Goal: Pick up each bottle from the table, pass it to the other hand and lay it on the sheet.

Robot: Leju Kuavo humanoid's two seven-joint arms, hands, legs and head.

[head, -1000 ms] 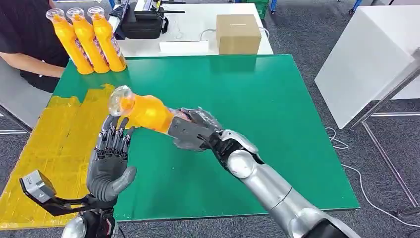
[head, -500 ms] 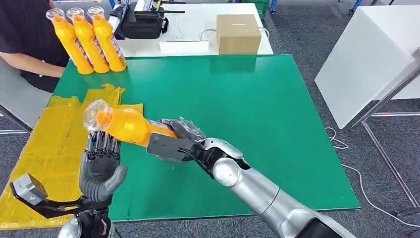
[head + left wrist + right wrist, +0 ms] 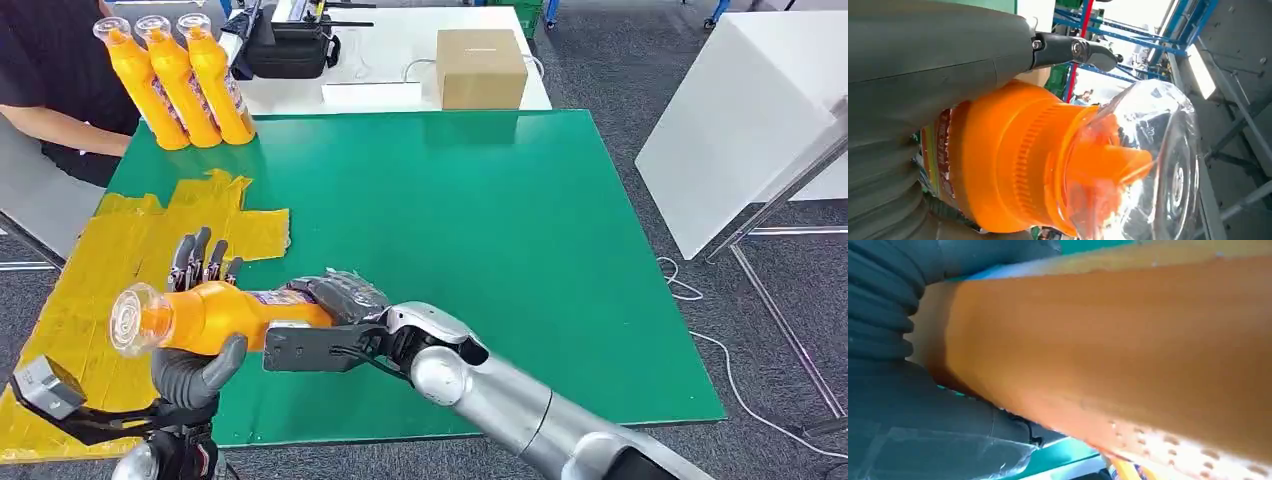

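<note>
Bottle (image 3: pixel 215 315), smooth orange plastic with clear domed cap, lies gripped by right hand (image 3: pixel 335 300); left hand (image 3: pixel 195 345) cradles it, fingers wide.

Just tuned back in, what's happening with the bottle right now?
The robot is mid-handover. Its right hand grips the base end of an orange bottle, held on its side above the yellow sheet. The neck end lies in the palm of the left hand, whose fingers stand up behind the bottle, not visibly wrapped round it. Three more orange bottles wait at the green table's far left corner, beside a seated person.
</note>
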